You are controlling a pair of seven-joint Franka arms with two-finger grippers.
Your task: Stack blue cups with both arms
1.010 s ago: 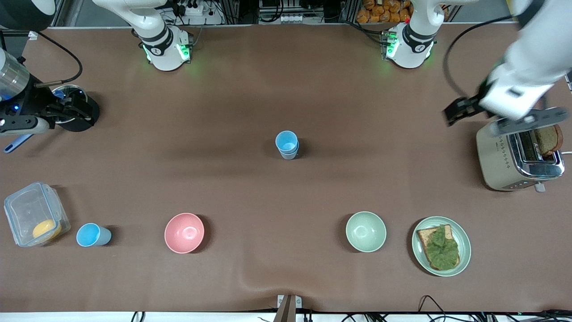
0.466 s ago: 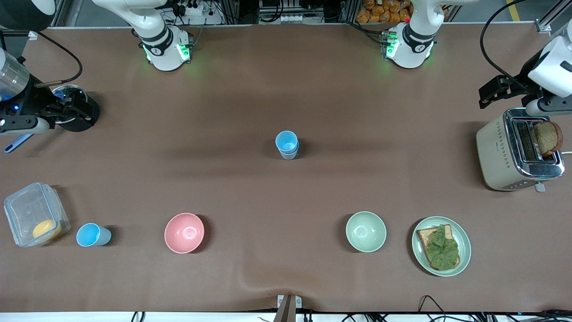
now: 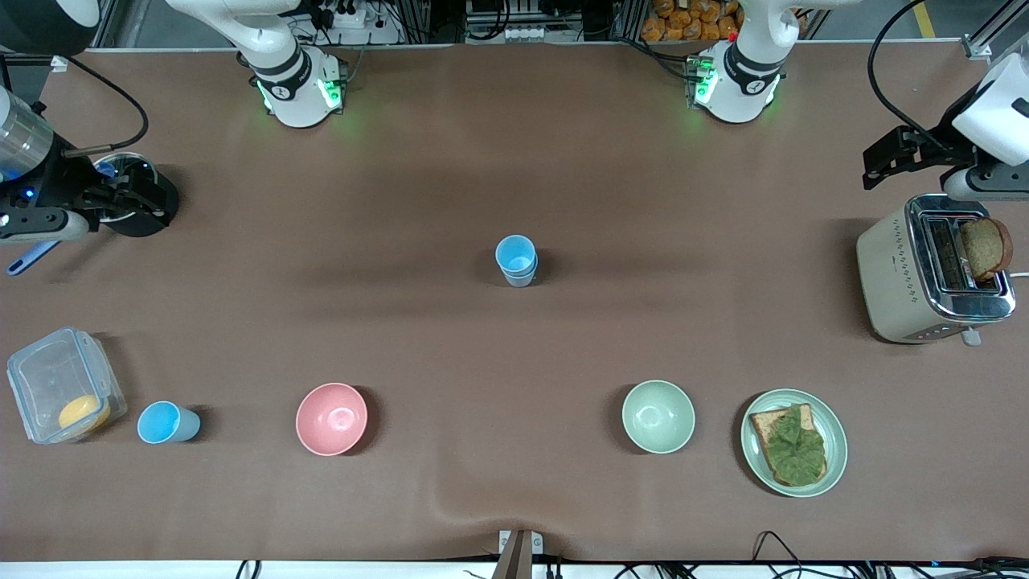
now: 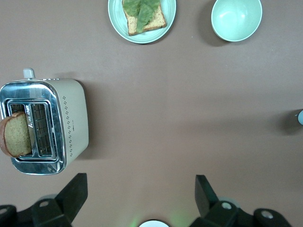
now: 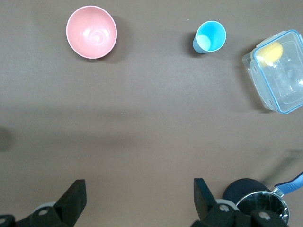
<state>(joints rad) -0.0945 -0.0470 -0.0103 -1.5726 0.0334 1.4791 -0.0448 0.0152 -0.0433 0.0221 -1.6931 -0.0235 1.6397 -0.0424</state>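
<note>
A big brown table (image 3: 514, 346) fills the room, with the two robot bases standing along its top edge in the front view.

In the middle of the table stand the stacked blue cups (image 3: 516, 259), one cup sitting inside another. They are upright. One more blue cup (image 3: 166, 422) stands alone, much nearer to the front camera, at the right arm's end of the table. It is just beside a clear box (image 3: 64, 384) with a blue rim and something yellow inside. The right wrist view shows this cup (image 5: 209, 37) too, upright, with its bright blue inside.

A pink bowl (image 3: 331, 418) sits near the lone cup, more toward the middle. A pale green bowl (image 3: 657, 416) sits toward the left arm's end, and beside it is a green plate (image 3: 793, 442) with bread and a green leaf on it. A toaster (image 3: 932, 269) with a slice of bread sticking out stands at the left arm's end of the table.

The left tool (image 4: 141, 189) hangs high over the table next to the toaster. Its fingers are spread wide and hold nothing.

The right tool (image 5: 139, 194) hangs over the right arm's end of the table, near a black pot (image 3: 133, 201) with a blue handle. Its fingers are spread wide too, with nothing between them. Both tools are well apart from all the cups.
</note>
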